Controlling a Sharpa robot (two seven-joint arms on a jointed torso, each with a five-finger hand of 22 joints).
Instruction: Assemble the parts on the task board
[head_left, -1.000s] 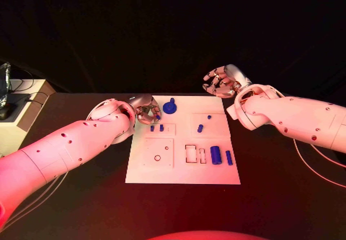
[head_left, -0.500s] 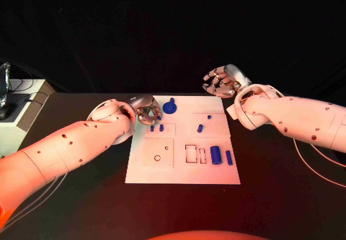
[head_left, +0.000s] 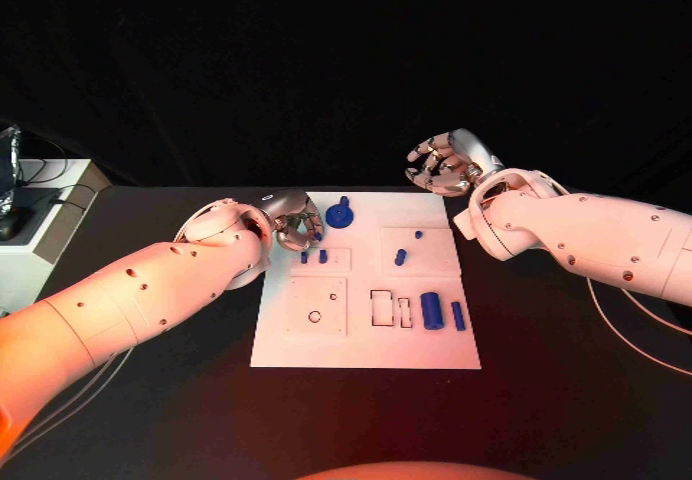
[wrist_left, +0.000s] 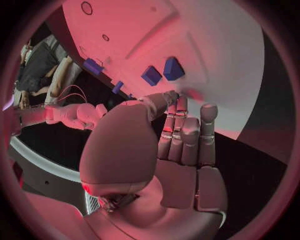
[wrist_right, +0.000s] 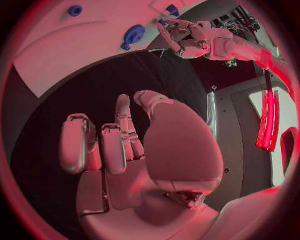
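almost nothing changed over the last second: left hand still hovering at the task board's left edge, beside the two small blue pegs and just below-left of the blue round knobbed part. fingers drawn together toward the thumb there; in the left wrist view the fingertips meet just short of two blue blocks, with a small blue piece between them in the head view. judged shut on a small blue peg, most likely holding it.

further right on the board: a small ring on the lower-left panel, a rectangular outline slot, then a thick blue cylinder and a thin blue rod lying side by side, none moved. two more small blue pieces upper right. most parts lie loose, so assembly looks early.

right hand unchanged too, held off the board's far right corner above the table, fingers loosely curled in, holding nothing.

underneath, a black table, matte and flat; white board flat on it. at far left, a pale box with cables beside the table. beyond, a dark backdrop.
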